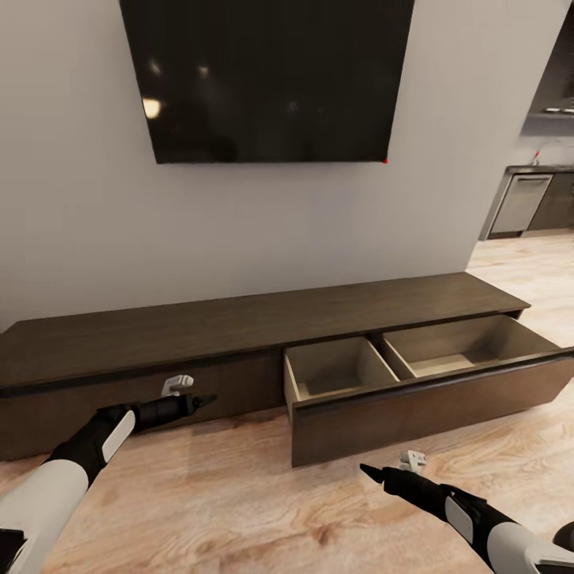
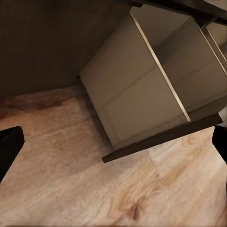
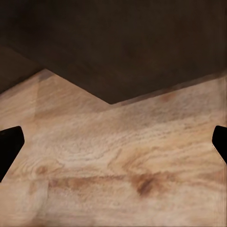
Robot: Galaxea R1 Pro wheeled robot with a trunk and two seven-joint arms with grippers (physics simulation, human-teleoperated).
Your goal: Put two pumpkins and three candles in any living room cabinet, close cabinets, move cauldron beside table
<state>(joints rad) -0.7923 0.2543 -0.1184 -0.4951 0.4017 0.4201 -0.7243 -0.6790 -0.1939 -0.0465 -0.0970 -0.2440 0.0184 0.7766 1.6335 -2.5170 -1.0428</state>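
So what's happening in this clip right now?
The robot faces the long dark cabinet under the wall TV. The cabinet's right-hand drawer is pulled out, and its two pale-lined compartments look empty. Both pincers are open and hold nothing: the left pincer hovers by the closed left drawer front, and the right pincer hangs low over the wood floor in front of the open drawer.

One long cabinet (image 1: 239,327) is seen against the wall, with one drawer (image 1: 422,399) pulled out. Two compartments are counted inside that drawer, split by one divider (image 1: 391,356). One television (image 1: 267,76) is hung above. Two arms are counted, each ending in one gripper: left (image 1: 209,399), right (image 1: 367,472).
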